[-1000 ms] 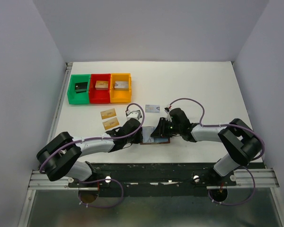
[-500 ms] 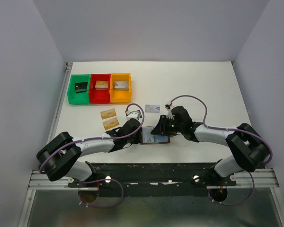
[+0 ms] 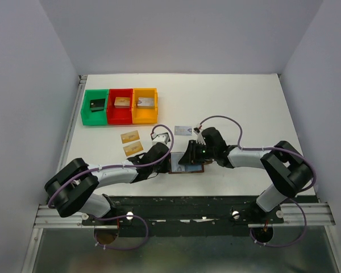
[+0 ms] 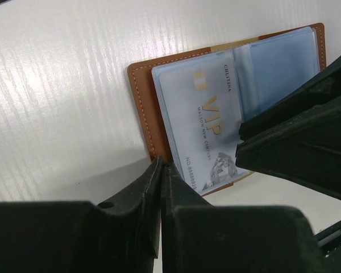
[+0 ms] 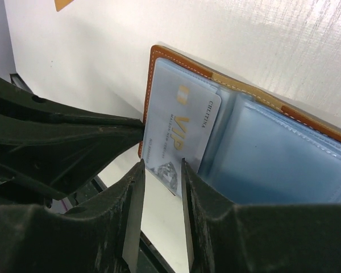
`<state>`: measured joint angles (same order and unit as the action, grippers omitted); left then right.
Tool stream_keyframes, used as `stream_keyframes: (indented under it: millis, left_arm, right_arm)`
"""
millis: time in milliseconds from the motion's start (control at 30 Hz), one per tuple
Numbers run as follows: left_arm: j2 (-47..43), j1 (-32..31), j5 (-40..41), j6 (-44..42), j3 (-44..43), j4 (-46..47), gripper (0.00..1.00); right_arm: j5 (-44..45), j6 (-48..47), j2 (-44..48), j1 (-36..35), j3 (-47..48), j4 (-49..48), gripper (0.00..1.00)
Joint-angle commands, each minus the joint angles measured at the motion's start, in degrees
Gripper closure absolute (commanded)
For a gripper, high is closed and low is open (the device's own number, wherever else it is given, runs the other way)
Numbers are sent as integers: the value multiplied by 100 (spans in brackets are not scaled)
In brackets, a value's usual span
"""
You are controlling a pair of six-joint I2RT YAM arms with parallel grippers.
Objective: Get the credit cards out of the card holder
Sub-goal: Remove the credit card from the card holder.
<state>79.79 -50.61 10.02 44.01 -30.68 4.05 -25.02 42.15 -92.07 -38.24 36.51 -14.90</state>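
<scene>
From above, the right arm had swung its elbow outward and drawn it back within the last second. Even so, the right gripper [image 3: 194,154] ended where it began, over the open card holder [image 3: 184,169] near the front of the table [image 3: 244,102]. The left gripper [image 3: 168,161] had not shifted from the holder's left edge. The two tan-gold cards [image 3: 130,136] and the pale card [image 3: 183,130] lay on the same spots, so no further card had come out in that stretch. In the left wrist view, the left gripper [image 4: 162,169] had its fingers drawn almost together on the brown leather rim of the card holder [image 4: 141,108], seemingly pinching it to steady it. The VIP card [image 4: 200,116] lay across the near pocket with the right gripper [image 4: 241,142] touching its edge. In the right wrist view, the right gripper [image 5: 161,165] had its fingers parted and clamped on nothing, with the lower corner of the VIP card [image 5: 179,125] showing between them. The arm's motion had likely been an attempt to work that card loose, but it remained on the card holder [image 5: 153,54]. Whether it had cleared its sleeve could not be told.
</scene>
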Motion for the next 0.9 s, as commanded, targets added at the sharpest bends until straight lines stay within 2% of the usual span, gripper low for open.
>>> stream_keyframes:
  millis: [0,400,867]
  left_arm:
    - [98,25,158,-33,-44,-80,83]
    - [160,25,202,-15,-52,-150,85]
    - [256,25,140,2,-61,-80,85]
  right_arm:
    - [66,-23,-74,18,23,13,60]
    - [489,-163,102,36,-21,329,57]
    - [190,-102,-127,36,-4,101,56]
